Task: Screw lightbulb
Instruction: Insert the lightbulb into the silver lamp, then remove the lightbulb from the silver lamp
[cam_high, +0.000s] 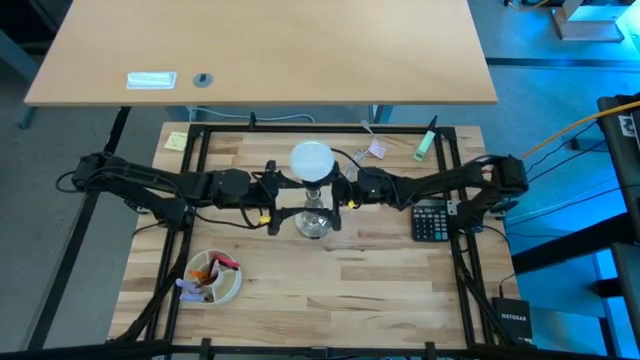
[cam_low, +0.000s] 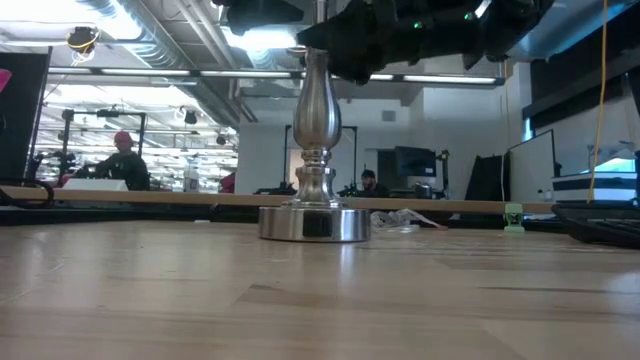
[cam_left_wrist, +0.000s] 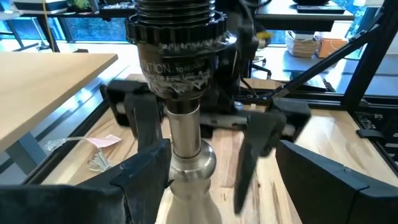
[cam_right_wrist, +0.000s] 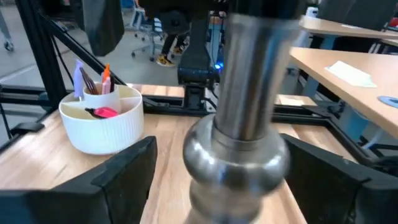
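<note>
The white lightbulb (cam_high: 310, 160) sits on top of the silvery flared stand (cam_high: 313, 222), which stands upright on its round foot (cam_low: 314, 222) at mid-table. The stand's black socket (cam_left_wrist: 177, 56) shows in the left wrist view. The globe is out of that view. My left gripper (cam_high: 272, 205) comes level from the table's left. It is open around the stand's stem (cam_left_wrist: 186, 134) below the socket. My right gripper (cam_high: 340, 200) comes level from the right. It is open, with a finger on either side of the stem (cam_right_wrist: 249, 99), apart from it. My left gripper has one finger (cam_left_wrist: 146, 177) close against the stand's stem just above its bulge (cam_left_wrist: 199, 163). The other finger stands well off. I cannot tell whether the near finger touches the stem.
A white bowl with pens (cam_high: 213, 277) stands near left and also shows in the right wrist view (cam_right_wrist: 102, 118). A calculator (cam_high: 432, 220) lies at the right. A green marker (cam_high: 425, 143) and paper notes (cam_high: 176, 140) lie at the far edge. A second table (cam_high: 260, 50) stands beyond.
</note>
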